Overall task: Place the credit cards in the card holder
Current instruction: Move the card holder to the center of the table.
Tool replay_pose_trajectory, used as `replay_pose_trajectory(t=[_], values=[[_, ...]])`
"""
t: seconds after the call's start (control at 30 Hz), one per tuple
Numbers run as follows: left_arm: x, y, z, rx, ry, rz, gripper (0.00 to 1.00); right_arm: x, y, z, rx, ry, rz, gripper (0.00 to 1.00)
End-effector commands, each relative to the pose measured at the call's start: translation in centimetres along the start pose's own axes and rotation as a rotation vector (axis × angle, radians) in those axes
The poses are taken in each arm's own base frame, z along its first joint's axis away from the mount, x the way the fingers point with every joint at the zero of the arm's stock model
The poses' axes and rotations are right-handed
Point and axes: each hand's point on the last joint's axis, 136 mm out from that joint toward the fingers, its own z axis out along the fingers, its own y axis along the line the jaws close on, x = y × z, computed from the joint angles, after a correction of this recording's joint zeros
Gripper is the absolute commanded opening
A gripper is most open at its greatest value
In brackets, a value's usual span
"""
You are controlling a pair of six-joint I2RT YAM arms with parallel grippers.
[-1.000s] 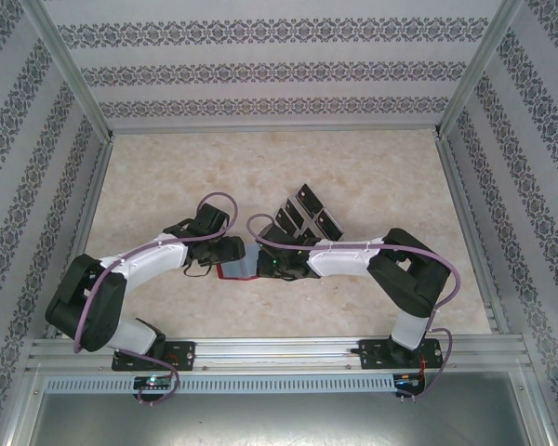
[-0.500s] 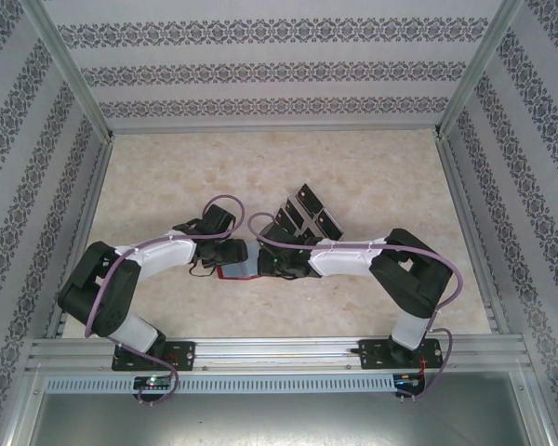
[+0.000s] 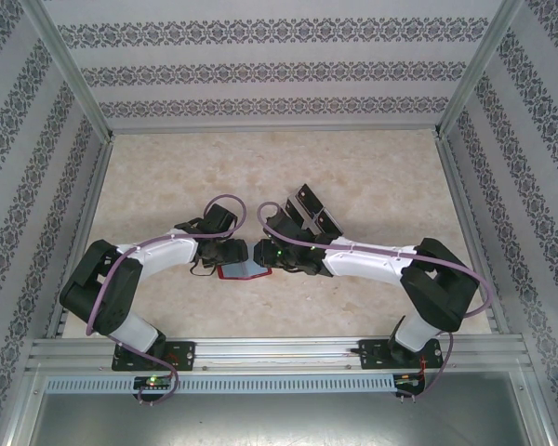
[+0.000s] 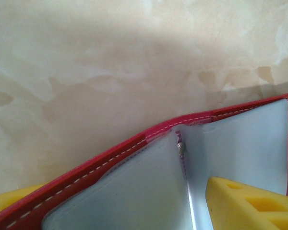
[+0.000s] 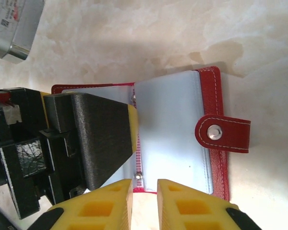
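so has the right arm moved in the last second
Yes. The right arm's elbow has swung outward, closer to the right side rail of the frame, while its front end stays beside the red wallet.

Two arms crowd the middle of the table: the left gripper sprawls over one leaf of the open card holder, and the right gripper hangs at its near edge — scant room between them. The fanned credit cards block the ground just behind the right arm, while the table's far half lies bare up to the patterned walls.
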Motion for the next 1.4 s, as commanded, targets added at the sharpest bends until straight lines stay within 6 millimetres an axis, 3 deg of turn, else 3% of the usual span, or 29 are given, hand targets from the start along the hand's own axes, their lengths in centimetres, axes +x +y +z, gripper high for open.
replay_pose_trajectory(t=[0.0, 0.27, 0.5, 0.83, 1.03, 1.2, 1.37], values=[[0.9, -0.4, 1.7, 0.005, 0.034, 0.032, 0.71, 0.3, 1.0, 0.6, -0.007, 0.023, -0.027, 0.19], [0.8, -0.6, 1.4, 0.003, 0.029, 0.030, 0.71, 1.9, -1.4, 4.7, 0.055, 0.083, -0.006, 0.07], [-0.4, -0.7, -0.7, 0.000, -0.017, 0.036, 0.75, 2.9, -4.7, 6.3, 0.114, 0.112, 0.047, 0.04], [0.9, 0.3, -2.5, 0.008, -0.015, 0.023, 0.78, 3.3, -6.0, 6.7, 0.141, 0.125, 0.072, 0.04], [3.6, 3.0, -3.0, -0.053, 0.016, -0.005, 0.78, 3.3, -6.3, 6.6, 0.147, 0.123, 0.080, 0.04], [5.3, 5.1, -2.4, -0.103, 0.033, -0.039, 0.78, 3.1, -6.5, 6.4, 0.149, 0.116, 0.088, 0.04], [5.6, 6.3, -1.1, -0.137, 0.038, -0.065, 0.78, 3.0, -6.8, 5.9, 0.157, 0.107, 0.089, 0.04]])
